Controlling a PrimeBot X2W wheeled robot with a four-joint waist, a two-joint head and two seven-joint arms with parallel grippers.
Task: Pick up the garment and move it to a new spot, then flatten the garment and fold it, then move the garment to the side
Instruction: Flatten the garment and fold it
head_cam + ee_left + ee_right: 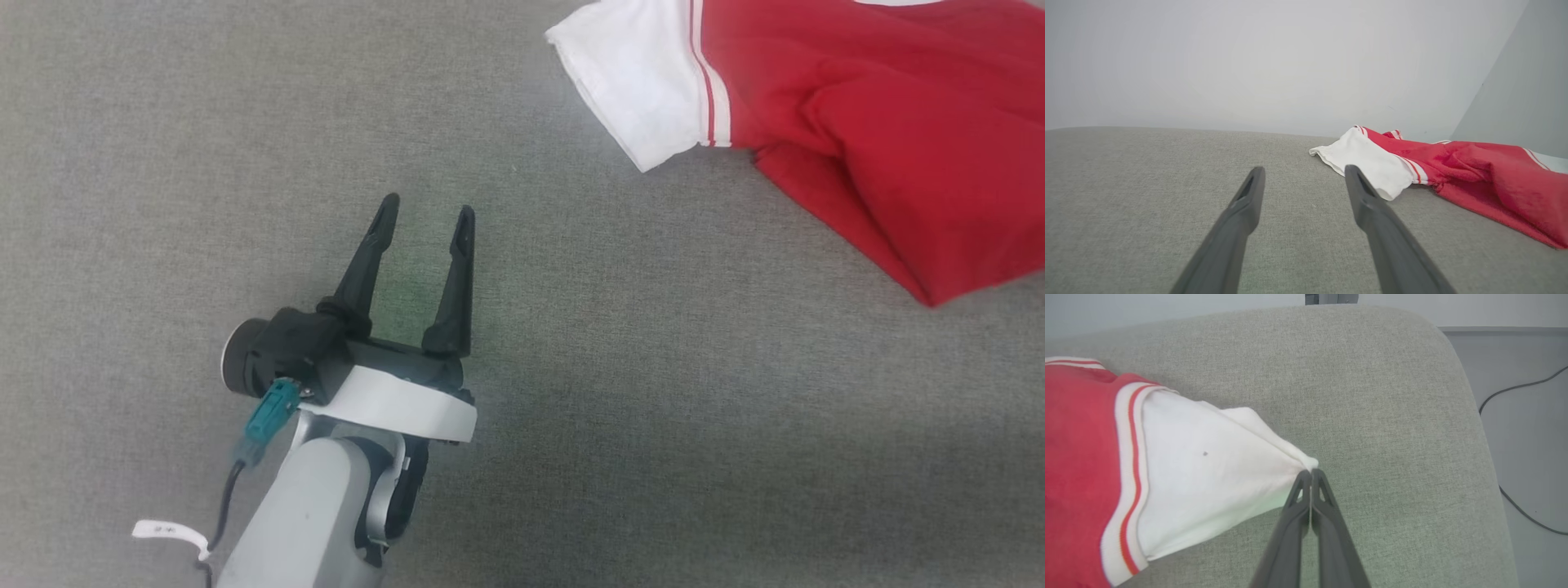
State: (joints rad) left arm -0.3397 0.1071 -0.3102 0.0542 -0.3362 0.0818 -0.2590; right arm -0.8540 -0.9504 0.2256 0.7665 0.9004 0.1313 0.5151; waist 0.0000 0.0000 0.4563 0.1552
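Our right claw [1310, 473] is pinched shut on the white sleeve tip [1290, 457] of the garment [1081, 457], crumpled on the grey surface [1392, 416], our left claw [428, 206] spread apart well clear of it, so we judge pickup just begun; moving, flattening, folding remain.

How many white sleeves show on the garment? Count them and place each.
2. One white sleeve lies near the open left gripper; the other is pinched at its tip by the shut right gripper.
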